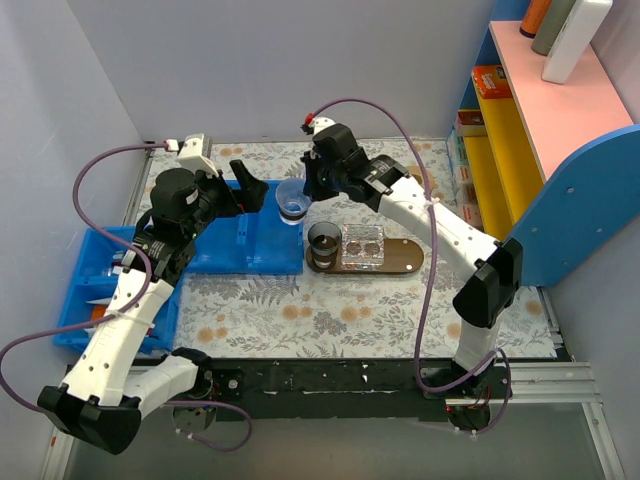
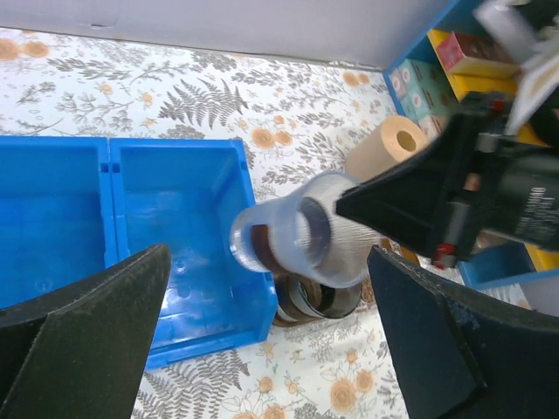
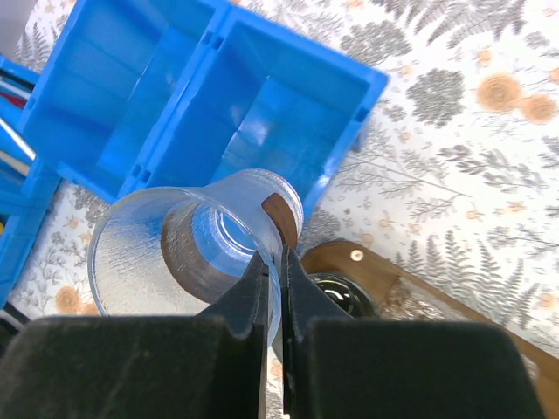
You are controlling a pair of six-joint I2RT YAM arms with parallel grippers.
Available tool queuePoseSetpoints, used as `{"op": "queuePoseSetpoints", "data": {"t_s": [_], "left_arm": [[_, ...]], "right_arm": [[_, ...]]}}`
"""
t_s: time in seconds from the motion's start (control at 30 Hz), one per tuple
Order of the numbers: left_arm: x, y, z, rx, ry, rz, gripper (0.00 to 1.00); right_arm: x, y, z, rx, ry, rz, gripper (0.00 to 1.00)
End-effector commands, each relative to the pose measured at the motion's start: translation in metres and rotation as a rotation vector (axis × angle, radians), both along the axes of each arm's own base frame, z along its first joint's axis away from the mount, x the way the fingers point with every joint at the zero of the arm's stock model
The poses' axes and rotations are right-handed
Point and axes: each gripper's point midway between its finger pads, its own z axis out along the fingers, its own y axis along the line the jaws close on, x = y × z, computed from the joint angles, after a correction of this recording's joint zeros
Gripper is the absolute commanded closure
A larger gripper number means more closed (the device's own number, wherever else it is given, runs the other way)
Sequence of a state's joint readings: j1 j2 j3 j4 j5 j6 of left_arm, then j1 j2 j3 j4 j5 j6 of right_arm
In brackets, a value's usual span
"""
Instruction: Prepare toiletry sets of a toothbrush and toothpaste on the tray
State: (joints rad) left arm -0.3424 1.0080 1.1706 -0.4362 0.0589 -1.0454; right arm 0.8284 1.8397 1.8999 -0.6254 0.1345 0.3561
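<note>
- Tray point(image 1: 405, 258), dark brown wood with rounded ends, lies on the flower-patterned table right of centre, with its long side running left to right.
- On the tray's left end stands a dark cup point(image 1: 322, 240). Just right of it sits a clear square holder point(image 1: 362, 247). The tray's right end is bare.
- No toothbrush or toothpaste shows on the tray. The far-left blue bin point(image 1: 90, 290) holds small items, too small to name.
- A clear plastic cup point(image 3: 175, 253) hangs in the air just beyond the tray's left end, beside the blue bins point(image 1: 245, 245).
- The right gripper point(image 3: 272, 262) pinches the cup's rim, one finger inside and one outside, pressed tight together on the thin wall.
- The left gripper point(image 2: 268, 271) has its jaws spread wide to the left of the cup, touching nothing.
- Judged step: the cup is being carried by the right arm, and the toiletries are not yet loaded.
- The next move likely calls for the right arm to swing the cup over to the beige paper roll by the right shelf, set it on top, then release it.
</note>
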Motion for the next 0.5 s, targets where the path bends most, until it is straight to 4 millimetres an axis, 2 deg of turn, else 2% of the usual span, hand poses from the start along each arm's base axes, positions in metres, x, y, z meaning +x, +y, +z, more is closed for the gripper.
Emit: {"op": "queuePoseSetpoints", "data": {"t_s": [0.0,0.03,0.07,0.1,0.13,0.17,0.23,0.27,0.37,0.43,0.47], "left_arm": [[0.005,0.017,0.008,-0.026,-0.05,0.11,0.02],[0.005,0.018,0.006,-0.028,-0.054,0.118,0.02],[0.008,0.02,0.009,-0.034,-0.078,0.131,0.02],[0.008,0.02,0.01,-0.035,-0.091,0.133,0.02],[0.01,0.02,0.003,-0.025,-0.09,0.134,0.02],[0.013,0.019,0.008,-0.03,-0.117,0.131,0.02],[0.02,0.019,0.002,-0.009,-0.119,0.136,0.02],[0.023,0.018,0.001,-0.001,-0.129,0.134,0.02],[0.035,0.019,-0.017,0.039,-0.108,0.151,0.02],[0.039,0.022,-0.027,0.048,-0.107,0.171,0.02],[0.04,0.023,-0.04,0.052,-0.1,0.176,0.02]], "right_arm": [[0.002,-0.045,0.134,0.196,-0.268,-0.043,0.99],[0.002,-0.055,0.131,0.183,-0.268,-0.054,0.99],[0.002,-0.08,0.147,0.189,-0.305,-0.088,0.99],[0.003,-0.094,0.149,0.181,-0.317,-0.107,0.99],[0.005,-0.108,0.147,0.17,-0.32,-0.128,0.99],[0.009,-0.139,0.145,0.149,-0.322,-0.18,0.99],[0.013,-0.171,0.137,0.117,-0.311,-0.234,0.99],[0.016,-0.199,0.132,0.094,-0.307,-0.29,0.99],[0.013,-0.242,0.11,0.018,-0.271,-0.36,0.99],[0.009,-0.257,0.097,-0.013,-0.249,-0.382,0.99],[0.008,-0.268,0.094,-0.017,-0.244,-0.403,0.99]]}}
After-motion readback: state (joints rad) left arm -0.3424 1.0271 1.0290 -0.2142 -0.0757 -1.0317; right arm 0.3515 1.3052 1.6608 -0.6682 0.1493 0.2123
